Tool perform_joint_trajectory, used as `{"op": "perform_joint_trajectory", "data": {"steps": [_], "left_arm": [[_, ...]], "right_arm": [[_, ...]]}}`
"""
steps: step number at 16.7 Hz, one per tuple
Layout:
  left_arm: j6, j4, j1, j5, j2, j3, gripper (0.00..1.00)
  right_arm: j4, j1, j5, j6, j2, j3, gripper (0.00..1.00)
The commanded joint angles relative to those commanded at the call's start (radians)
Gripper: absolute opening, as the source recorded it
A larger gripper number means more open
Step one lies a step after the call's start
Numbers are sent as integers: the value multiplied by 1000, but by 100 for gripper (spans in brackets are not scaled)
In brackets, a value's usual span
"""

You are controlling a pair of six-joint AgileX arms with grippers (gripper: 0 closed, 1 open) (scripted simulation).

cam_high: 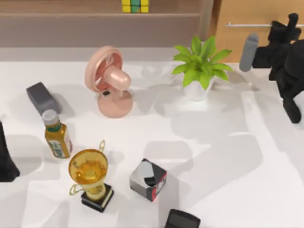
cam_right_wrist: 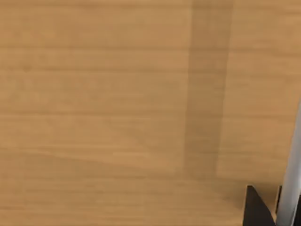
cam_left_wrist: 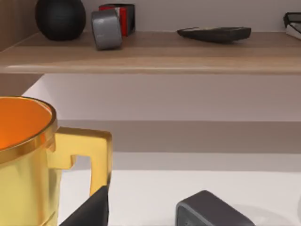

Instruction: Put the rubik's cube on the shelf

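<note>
The rubik's cube (cam_high: 135, 5), with yellow and green squares between dark lines, sits on the shelf (cam_high: 95, 15). The right hand (cam_high: 285, 21) is near the cabinet (cam_high: 256, 12); whether it is apart or together cannot be told.

No words, numbers or brand marks can be read anywhere; the bottle (cam_high: 57, 137) on the bench (cam_high: 228, 156) wears a label with a green band, its print too small to make out

The rubik's cube (cam_high: 135, 5) is cut by the top edge, seemingly on the shelf (cam_high: 95, 19).
</note>
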Motion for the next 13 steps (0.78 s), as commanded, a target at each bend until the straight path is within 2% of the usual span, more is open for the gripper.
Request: {"op": "perform_joint_trajectory", "data": {"steps": [9,13], "left_arm": [[0,0,0,0,0,0,100],[0,0,0,0,0,0,100]], "right_arm": [[0,0,0,0,0,0,98],[0,0,0,0,0,0,100]]}}
